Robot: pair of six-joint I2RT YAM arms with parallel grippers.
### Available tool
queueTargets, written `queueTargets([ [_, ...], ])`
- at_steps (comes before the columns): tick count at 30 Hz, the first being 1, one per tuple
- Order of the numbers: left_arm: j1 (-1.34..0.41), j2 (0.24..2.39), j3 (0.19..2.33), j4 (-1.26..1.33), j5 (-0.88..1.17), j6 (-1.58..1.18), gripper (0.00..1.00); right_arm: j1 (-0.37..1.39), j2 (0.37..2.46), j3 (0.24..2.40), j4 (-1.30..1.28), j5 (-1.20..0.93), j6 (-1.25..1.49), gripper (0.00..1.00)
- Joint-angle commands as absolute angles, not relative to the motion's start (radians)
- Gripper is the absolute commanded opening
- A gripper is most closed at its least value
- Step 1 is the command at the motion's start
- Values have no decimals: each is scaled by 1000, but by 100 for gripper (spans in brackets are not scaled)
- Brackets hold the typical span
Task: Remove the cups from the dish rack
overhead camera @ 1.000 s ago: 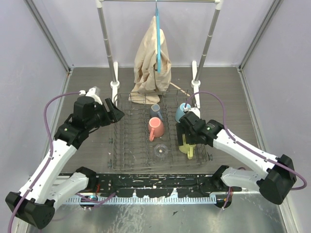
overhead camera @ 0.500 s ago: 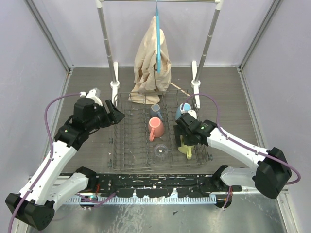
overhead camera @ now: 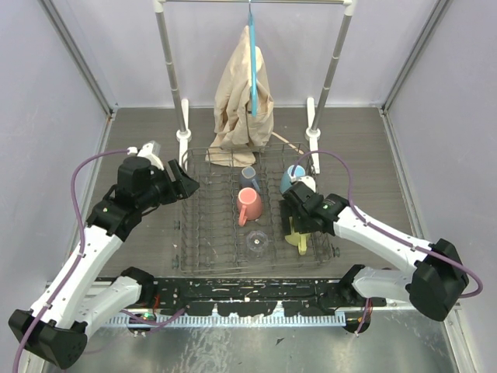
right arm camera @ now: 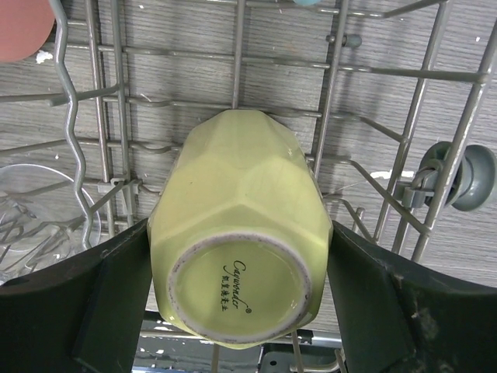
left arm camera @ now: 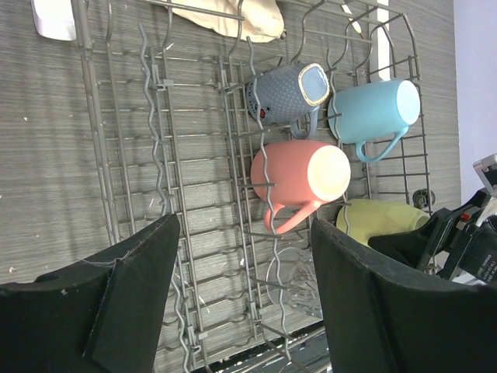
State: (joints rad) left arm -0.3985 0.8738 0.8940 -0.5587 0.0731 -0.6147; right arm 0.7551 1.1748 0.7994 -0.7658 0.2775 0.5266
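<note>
Looking from the top camera: I see the dish rack (overhead camera: pixel 210 225) sitting square on the dark wood-grain table (overhead camera: pixel 147 132), in front of the clothes rail (overhead camera: pixel 335 62) with its beige cloth (overhead camera: pixel 245 93). Pale lilac walls box the cell in.
Cups, top camera: the grey-blue mug (overhead camera: pixel 250 177) and light blue mug (overhead camera: pixel 291 177) are at the far side. The salmon-pink mug (overhead camera: pixel 250 204) is mid-rack, the clear glass (overhead camera: pixel 257 242) nearer me, and the pale yellow mug (overhead camera: pixel 299 235) near right. All are inside the rack; I see none on the table.
Right gripper (overhead camera: pixel 299 214), top camera: it is down on the pale yellow mug, which I judge the easiest cup for that arm to reach.
Left gripper (overhead camera: pixel 185 180), top camera: it hangs at the rack's left edge, well apart from the cups and out of the other arm's way.
Left wrist camera: my fingers (left arm camera: pixel 140 280) are spread wide and hold nothing, over bare wire rows. The mugs stand upside down, wedged between prongs.
Right wrist camera: my fingers (right arm camera: pixel 78 311) clasp the pale yellow mug (right arm camera: pixel 241 233), one against each flank, its base toward the lens. Standing upside down, its body offers a better hold than its handle.
</note>
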Motion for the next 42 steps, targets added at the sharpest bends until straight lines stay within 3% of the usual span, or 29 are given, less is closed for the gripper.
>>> queueTargets([
  [1,-402,857,903,-556,77,-611,75,758,1095,848,-750,275,544,1],
  [16,-402,858,916,-540,135,-653,76,758,941,1155,-829,233,501,1],
  [30,-402,739,701,-58,449,-917,77,757,757,920,-157,-95,586,0],
  [42,-408,662,552,388,606,-1094,79,756,854,820,308,-299,789,0],
])
